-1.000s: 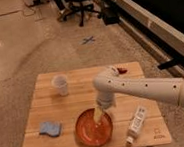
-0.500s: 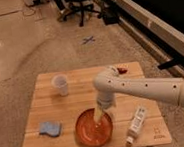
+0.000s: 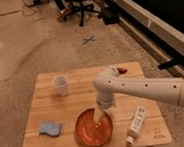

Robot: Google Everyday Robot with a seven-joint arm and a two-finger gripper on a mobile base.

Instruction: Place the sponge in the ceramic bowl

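My claw [image 3: 98, 120] hangs wide open, gripping nothing, just over the back right rim of the ceramic bowl [image 3: 84, 135]. The sponge [image 3: 50, 128] lies on the bench [image 3: 86, 77] left of the bowl, apart from it.

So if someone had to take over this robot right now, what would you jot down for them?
The gripper is open and empty, hanging low over the ceramic bowl.
The sponge lies flat on the wooden table, left of the bowl and apart from it.
The bowl sits near the table's front edge with nothing in it.
A translucent cup stands at the back left, and a white bottle lies right of the bowl.
Done: nothing yet.
Left: move to the sponge, grasp it, carry it over and release it in the bowl.
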